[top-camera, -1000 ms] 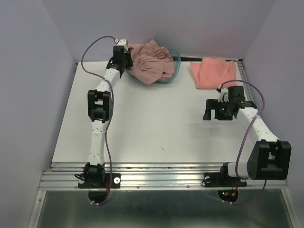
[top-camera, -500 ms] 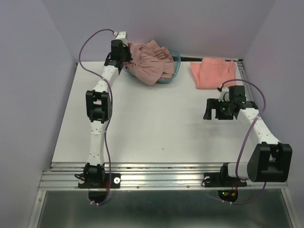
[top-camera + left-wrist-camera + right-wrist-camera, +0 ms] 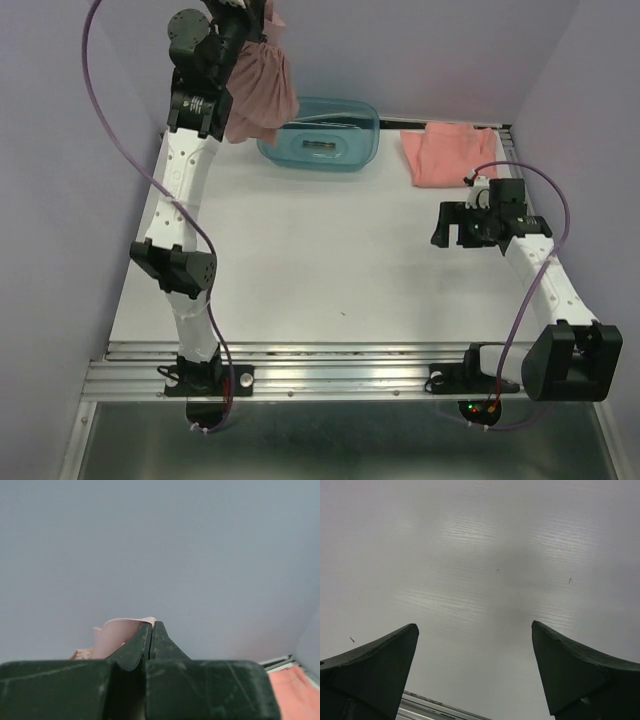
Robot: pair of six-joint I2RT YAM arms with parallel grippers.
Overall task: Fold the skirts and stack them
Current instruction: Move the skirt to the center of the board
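The left gripper (image 3: 152, 626), clamped shut on the mauve-pink skirt (image 3: 262, 85), holds it high near the teal tub (image 3: 345, 163); the right gripper (image 3: 474, 625) gapes wide and empty over the tabletop (image 3: 330, 260).

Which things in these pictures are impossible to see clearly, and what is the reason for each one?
Left wrist view: the shut fingers of the left gripper hide most of the mauve skirt.
Top view: the picture's upper edge cuts off where that gripper holds the skirt.
Top view: the dark item inside the teal tub is too small to identify.
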